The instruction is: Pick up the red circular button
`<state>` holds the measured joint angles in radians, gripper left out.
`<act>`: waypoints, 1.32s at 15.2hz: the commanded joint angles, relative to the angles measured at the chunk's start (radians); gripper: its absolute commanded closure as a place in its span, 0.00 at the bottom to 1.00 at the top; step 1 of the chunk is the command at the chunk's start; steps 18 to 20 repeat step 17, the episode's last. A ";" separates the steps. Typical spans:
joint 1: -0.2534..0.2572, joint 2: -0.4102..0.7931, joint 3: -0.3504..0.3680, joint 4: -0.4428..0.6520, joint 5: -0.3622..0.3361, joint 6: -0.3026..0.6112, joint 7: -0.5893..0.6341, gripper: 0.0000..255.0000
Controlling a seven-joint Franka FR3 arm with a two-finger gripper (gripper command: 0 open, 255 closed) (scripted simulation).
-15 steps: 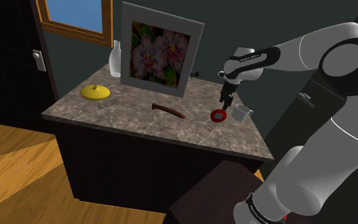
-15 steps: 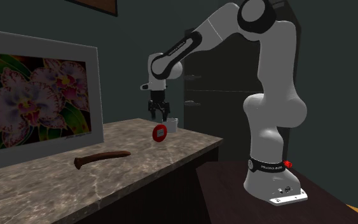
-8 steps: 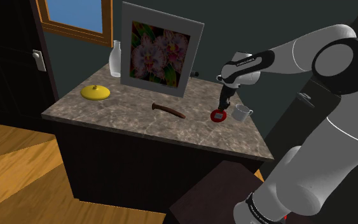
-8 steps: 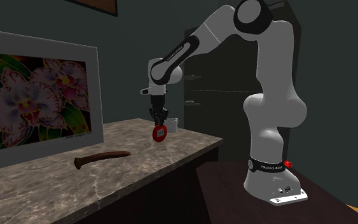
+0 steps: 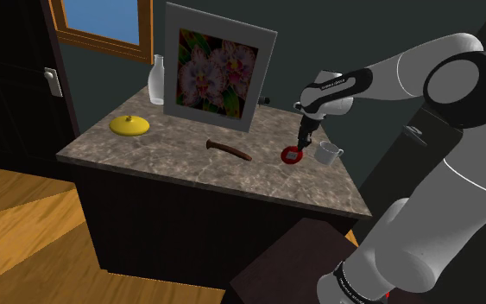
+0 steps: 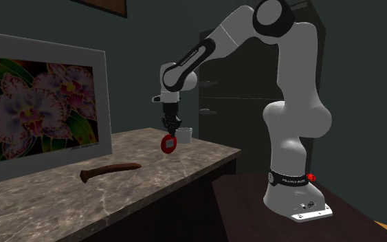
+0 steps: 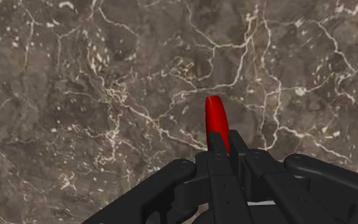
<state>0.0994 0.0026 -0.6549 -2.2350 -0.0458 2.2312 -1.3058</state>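
the pincer [image 6: 172, 133] is closed on the red button [image 6: 168, 144], which still touches the surface [image 6: 61, 199] below it; the pick-up seems nearly done.

White arm [image 6: 291, 117], dark joint bands [image 6: 210, 47], lettered black ring [image 6: 284, 180] near base, small red knob [image 6: 312, 177]; all-black pincer [image 6: 170, 133]
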 commanded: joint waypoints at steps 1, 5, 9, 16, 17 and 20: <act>0.000 -0.010 0.000 0.006 -0.007 -0.013 0.005 1.00; 0.002 -0.043 0.003 0.033 -0.029 -0.068 0.020 1.00; 0.003 -0.072 0.008 0.063 -0.047 -0.122 0.032 1.00; 0.005 -0.108 0.016 0.116 -0.066 -0.206 0.045 1.00; 0.005 -0.108 0.016 0.116 -0.066 -0.206 0.045 1.00; 0.005 -0.108 0.016 0.116 -0.066 -0.206 0.045 1.00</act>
